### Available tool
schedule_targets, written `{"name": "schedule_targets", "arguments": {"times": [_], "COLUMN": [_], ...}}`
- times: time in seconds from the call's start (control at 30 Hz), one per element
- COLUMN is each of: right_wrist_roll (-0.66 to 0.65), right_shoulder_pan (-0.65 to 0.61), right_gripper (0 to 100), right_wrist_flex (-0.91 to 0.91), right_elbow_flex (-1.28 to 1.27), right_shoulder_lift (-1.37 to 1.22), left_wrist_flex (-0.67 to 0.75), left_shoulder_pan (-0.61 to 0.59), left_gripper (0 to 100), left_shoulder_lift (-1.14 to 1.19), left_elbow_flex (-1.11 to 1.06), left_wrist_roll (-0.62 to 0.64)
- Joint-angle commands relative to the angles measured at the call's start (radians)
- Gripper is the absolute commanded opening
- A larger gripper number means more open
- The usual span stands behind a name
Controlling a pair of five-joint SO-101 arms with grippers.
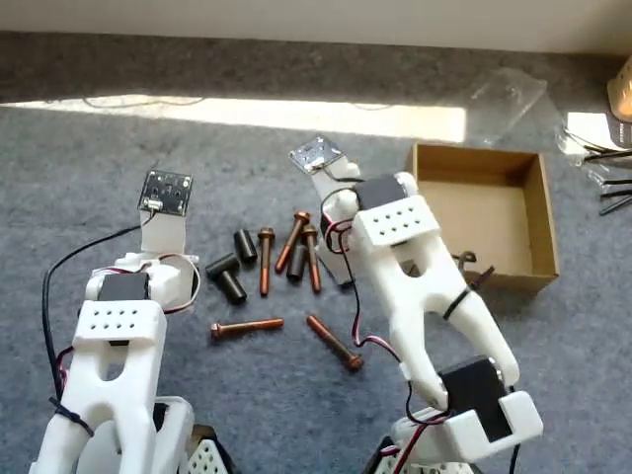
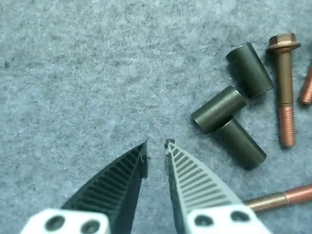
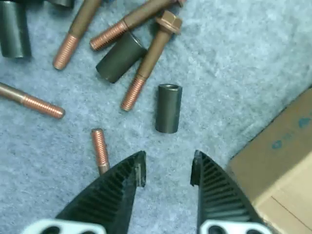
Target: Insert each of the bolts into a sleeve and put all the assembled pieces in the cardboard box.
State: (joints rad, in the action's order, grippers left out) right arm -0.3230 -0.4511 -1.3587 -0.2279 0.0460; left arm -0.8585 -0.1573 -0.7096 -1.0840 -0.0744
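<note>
Dead ahead of right gripper [image 3: 168, 168]: lone sleeve [image 3: 168, 108], apart from the pile. Jaws spread wide, holding nothing. Sleeve's long axis in line with the gap between them, bore showing at the end away from the gripper. Lying flat. Just beside it: bolt [image 3: 151, 58], threads toward the sleeve, head away, axis slanted against the sleeve's. Threaded tip of a second bolt [image 3: 100, 148] right by one jaw. Probably in the way of a straight drop-and-close, so worth watching.

Box [image 1: 484, 217] near the right gripper, on the side away from the pile, well apart from left gripper [image 2: 156, 146]. Right side therefore nearer to both this sleeve and the drop-off. Nothing seen on the box floor, no assembled piece in yet.

Left gripper: jaws barely parted, thin slit only, gripping nothing, over bare carpet [image 2: 73, 73]. Three sleeves [image 2: 218, 109] off to one side of it, lying flat, bunched and touching, axes at odd angles. Bolt [image 2: 282, 87] just beside them, axis roughly along the gripper's reach.

From above: five bolts [image 1: 265, 259] counted, none in a sleeve. Judged at the very start. Likely next: pinch across the lone sleeve with the right, width-wise, no wrist turn needed.
</note>
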Motion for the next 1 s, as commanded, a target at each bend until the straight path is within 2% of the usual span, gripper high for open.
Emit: {"name": "schedule_targets", "arguments": {"times": [0.0, 0.3, 0.53, 0.77, 0.97], "right_wrist_roll": [0.006, 0.012, 0.014, 0.014, 0.014], "right_shoulder_pan": [-0.013, -0.027, -0.028, -0.028, -0.031], "right_gripper": [14.9, 14.9, 14.6, 14.6, 14.6], "right_wrist_flex": [0.024, 0.111, 0.153, 0.277, 0.286], "right_elbow_flex": [0.093, 0.125, 0.061, -0.064, -0.079], "right_shoulder_lift": [-0.059, -0.137, -0.139, -0.133, -0.137], "left_wrist_flex": [0.017, 0.017, 0.017, 0.012, 0.014], "left_shoulder_pan": [-0.013, -0.013, -0.010, -0.010, -0.012], "left_gripper": [7, 7, 7, 7, 7], "left_shoulder_lift": [-0.002, -0.002, -0.002, -0.004, -0.004], "left_elbow_flex": [0.001, 0.001, 0.001, 0.001, 0.001], "left_wrist_roll": [0.009, 0.009, 0.008, 0.009, 0.009]}}
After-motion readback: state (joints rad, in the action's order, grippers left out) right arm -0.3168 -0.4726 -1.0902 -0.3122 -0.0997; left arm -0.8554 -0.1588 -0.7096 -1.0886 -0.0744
